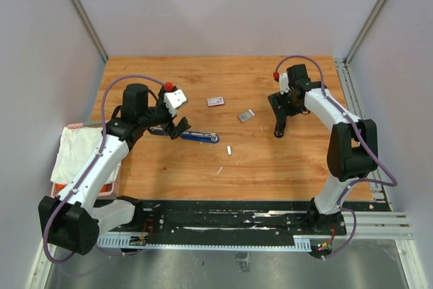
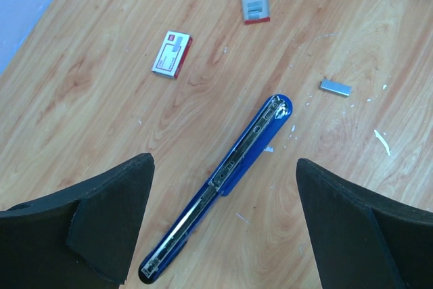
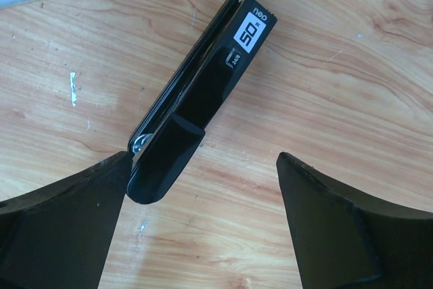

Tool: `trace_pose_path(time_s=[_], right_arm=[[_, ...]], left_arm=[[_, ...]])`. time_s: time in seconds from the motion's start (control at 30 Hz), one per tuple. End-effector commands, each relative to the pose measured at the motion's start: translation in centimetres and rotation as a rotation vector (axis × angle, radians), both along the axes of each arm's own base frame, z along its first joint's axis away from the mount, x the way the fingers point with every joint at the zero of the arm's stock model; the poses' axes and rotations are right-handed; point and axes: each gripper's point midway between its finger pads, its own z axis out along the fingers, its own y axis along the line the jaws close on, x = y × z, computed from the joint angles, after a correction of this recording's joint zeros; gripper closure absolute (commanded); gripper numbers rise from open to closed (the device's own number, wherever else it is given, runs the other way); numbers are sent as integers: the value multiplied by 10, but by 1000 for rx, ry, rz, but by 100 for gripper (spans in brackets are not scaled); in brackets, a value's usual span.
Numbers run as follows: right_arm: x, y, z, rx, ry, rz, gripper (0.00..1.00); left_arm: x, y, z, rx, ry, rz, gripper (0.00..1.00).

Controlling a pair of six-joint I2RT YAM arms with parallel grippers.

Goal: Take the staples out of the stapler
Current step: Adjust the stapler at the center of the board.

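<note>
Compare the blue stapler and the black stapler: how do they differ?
The blue stapler lies opened out flat, metal channel exposed; the black stapler looks folded shut. The black stapler carries a white "50" label; the blue stapler shows none. Both lie on the table, neither held.

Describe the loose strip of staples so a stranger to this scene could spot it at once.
On the wooden table, find the blue stapler lying opened flat below the left gripper. Just off its right end lies the strip of staples. It is a tiny bare silvery bar, far smaller than the stapler and without the red trim of the small boxes farther back.
</note>
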Motion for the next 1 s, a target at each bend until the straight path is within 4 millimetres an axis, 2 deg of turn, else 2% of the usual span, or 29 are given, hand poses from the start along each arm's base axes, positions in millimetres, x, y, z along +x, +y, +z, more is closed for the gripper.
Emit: trace_pose_path(time_s=[0.0, 0.17, 0.27, 0.47, 0.57, 0.63, 0.67, 0.87, 0.97], right_arm=[[-3, 0, 7, 29, 18, -11, 9], [-13, -1, -15, 12, 83, 3, 9], [-17, -8, -19, -27, 87, 14, 9], [-26, -20, -17, -64, 84, 27, 11], [-29, -28, -15, -54, 83, 22, 20], [-32, -36, -17, -35, 95, 10, 29], [-32, -42, -18, -30, 100, 3, 31], [-33, -62, -18, -40, 78, 43, 30], [-33, -59, -3, -49, 14, 81, 26]], left_arm=[[5, -5, 10, -3, -38, -10, 2], [4, -14, 10, -15, -23, -27, 2], [4, -19, 10, -10, -21, -42, 2], [3, -31, 9, -5, -9, -66, 2], [3, -36, 9, -12, -1, -79, 2], [3, -40, 8, -15, 1, -86, 2], [3, -42, 8, -14, 3, -88, 2], [4, -50, 5, -3, 18, -104, 2], [4, -54, 4, -13, 30, -109, 2]])
